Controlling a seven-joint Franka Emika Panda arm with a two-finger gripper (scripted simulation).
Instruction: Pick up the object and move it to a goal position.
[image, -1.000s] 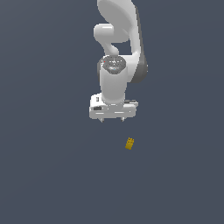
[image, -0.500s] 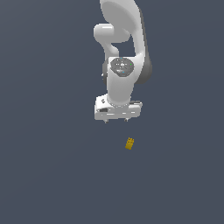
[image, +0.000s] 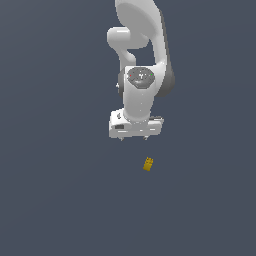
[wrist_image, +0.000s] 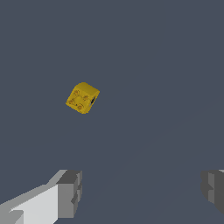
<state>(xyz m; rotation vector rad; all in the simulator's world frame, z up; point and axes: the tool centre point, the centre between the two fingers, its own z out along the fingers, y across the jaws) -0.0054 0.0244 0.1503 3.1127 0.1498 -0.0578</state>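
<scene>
Mustard-yellow object (image: 148, 164) lies alone on the dark worktop (image: 55, 190), clear of my fingers.

From the exterior view I see the white arm (image: 142, 60) coming down from the top centre of the frame, with the gripper (image: 134, 138) hanging just above mid-frame; the object sits a little below it and slightly toward the exterior view's right, not touched by anything. On my wrist view the same blocky piece (wrist_image: 82, 97) shows small round studs on one face and sits tilted, corner-on, well apart from both fingers (wrist_image: 69, 194). Those fingers are spread wide, one at each lower edge of the wrist picture, with nothing but bare grey surface between them. I cannot tell from either view how high the gripper hangs over the worktop.
</scene>
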